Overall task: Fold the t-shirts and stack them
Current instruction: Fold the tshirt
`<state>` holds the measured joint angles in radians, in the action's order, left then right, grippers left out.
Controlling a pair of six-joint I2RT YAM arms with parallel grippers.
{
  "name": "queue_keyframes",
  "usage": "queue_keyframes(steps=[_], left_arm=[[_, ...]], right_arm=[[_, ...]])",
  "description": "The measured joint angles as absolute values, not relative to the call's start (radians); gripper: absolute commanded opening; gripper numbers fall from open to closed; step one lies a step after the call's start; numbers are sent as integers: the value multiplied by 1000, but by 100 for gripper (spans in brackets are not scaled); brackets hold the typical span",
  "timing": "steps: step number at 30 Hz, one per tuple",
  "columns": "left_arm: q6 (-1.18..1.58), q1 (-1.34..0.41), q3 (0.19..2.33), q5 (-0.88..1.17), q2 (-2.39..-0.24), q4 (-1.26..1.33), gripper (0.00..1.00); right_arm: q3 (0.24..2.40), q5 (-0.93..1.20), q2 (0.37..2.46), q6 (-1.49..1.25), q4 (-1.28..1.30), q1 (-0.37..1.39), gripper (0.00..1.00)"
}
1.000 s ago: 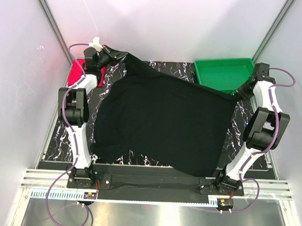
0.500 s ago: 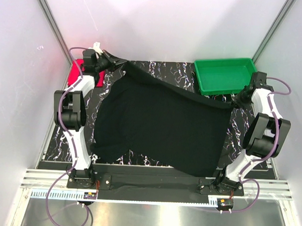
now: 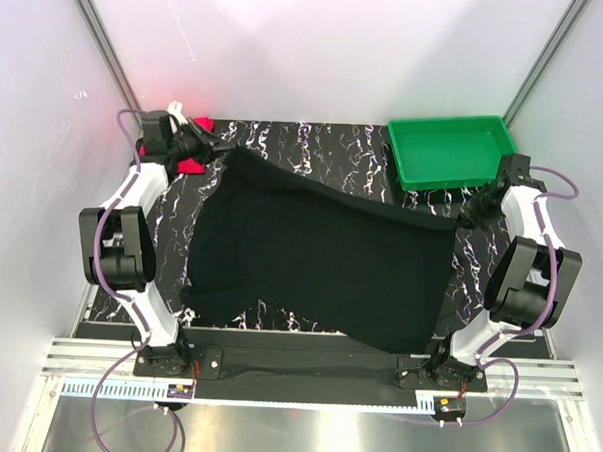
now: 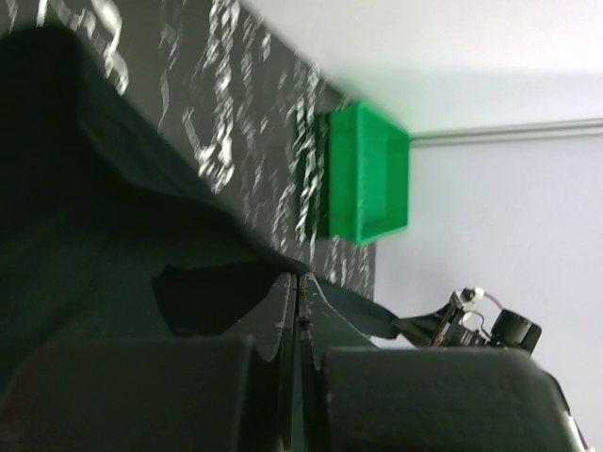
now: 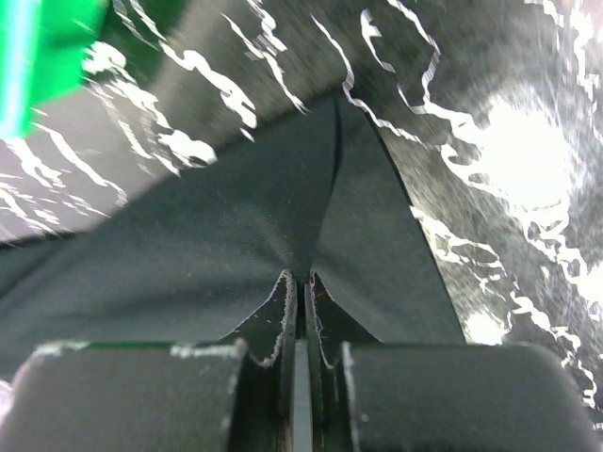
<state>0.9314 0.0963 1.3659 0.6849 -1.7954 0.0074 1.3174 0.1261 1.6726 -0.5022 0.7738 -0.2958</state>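
The black t-shirt [image 3: 320, 262] is stretched between both arms, its far edge lifted and taut, its near part resting on the table. My left gripper [image 3: 225, 153] is shut on the shirt's far left corner; in the left wrist view the cloth [image 4: 113, 245] runs out from the pinched fingertips [image 4: 300, 281]. My right gripper [image 3: 464, 220] is shut on the far right corner, and the right wrist view shows the cloth [image 5: 236, 235] fanning out from the closed tips [image 5: 301, 278]. The pinkish-red t-shirt [image 3: 192, 164] lies folded at the far left, mostly hidden behind my left arm.
A green plastic tray [image 3: 450, 150] sits at the far right corner of the black marbled table [image 3: 315, 142], close to my right wrist. White walls with metal posts close in the sides and back. A metal rail runs along the near edge.
Both grippers have drawn the shirt's far edge toward the near side and lower, off the tray. The left arm swung leftward, and the shirt's far edge now runs straighter between them.
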Motion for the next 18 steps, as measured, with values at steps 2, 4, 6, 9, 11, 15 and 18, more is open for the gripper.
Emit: queue_keyframes(steps=[2,4,6,9,11,15,18], left_arm=[[914,94,1333,685,-1784,-19,0],[903,91,1309,685,-1784,-43,0],[890,91,1288,685,-1784,-69,0],[878,91,1273,685,-1784,-91,0],[863,91,1272,685,-1784,-109,0],[836,91,1272,682,-1781,-142,0],[820,91,1272,680,-1781,-162,0]], right_arm=[[1292,126,1673,-502,780,-296,0],[1272,126,1673,-502,785,-296,0],[1258,126,1673,-502,788,-296,0],[1238,126,1671,-502,789,-296,0],[1219,125,1667,-502,790,-296,0],[1180,123,1655,-505,794,-296,0],[1176,122,1655,-506,797,-296,1]])
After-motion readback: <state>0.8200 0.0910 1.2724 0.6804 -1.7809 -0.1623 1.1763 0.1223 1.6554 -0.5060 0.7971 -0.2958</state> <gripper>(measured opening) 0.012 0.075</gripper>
